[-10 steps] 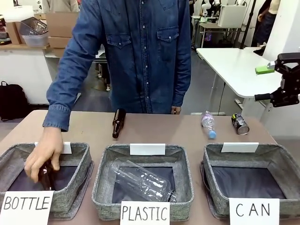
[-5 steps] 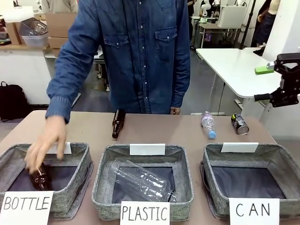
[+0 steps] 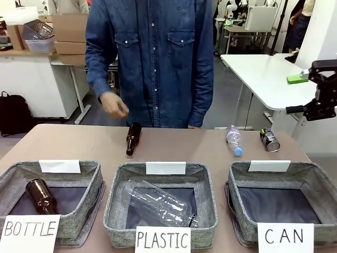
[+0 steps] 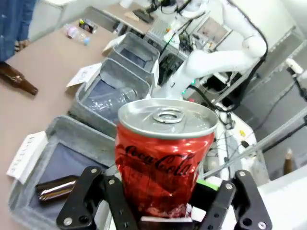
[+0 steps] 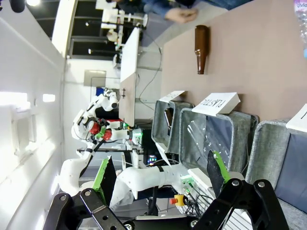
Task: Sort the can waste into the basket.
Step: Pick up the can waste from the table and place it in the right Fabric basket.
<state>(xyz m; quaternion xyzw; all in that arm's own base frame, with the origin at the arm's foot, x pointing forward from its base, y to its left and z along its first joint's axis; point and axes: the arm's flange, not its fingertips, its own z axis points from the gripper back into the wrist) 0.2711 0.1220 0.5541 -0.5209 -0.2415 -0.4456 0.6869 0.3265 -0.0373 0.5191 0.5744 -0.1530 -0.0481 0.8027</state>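
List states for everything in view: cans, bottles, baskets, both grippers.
left gripper: shut on red can
right gripper: open, holding nothing
red can: dented, held
dark can: lying on table, untouched
CAN basket: no can inside
PLASTIC basket: holds large clear bottle
BOTTLE basket: holds brown bottle
second brown bottle: lying on table
small plastic bottle: lying on table, capped

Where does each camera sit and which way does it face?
Front: fixed between the arms, facing the person across the table; right gripper at right.
Left wrist: on the left arm, looking along the left gripper shut on the red can, baskets beyond.
Right wrist: on the right arm, rolled sideways, over open fingers toward the baskets.
Shared: all see the brown bottle on the table.
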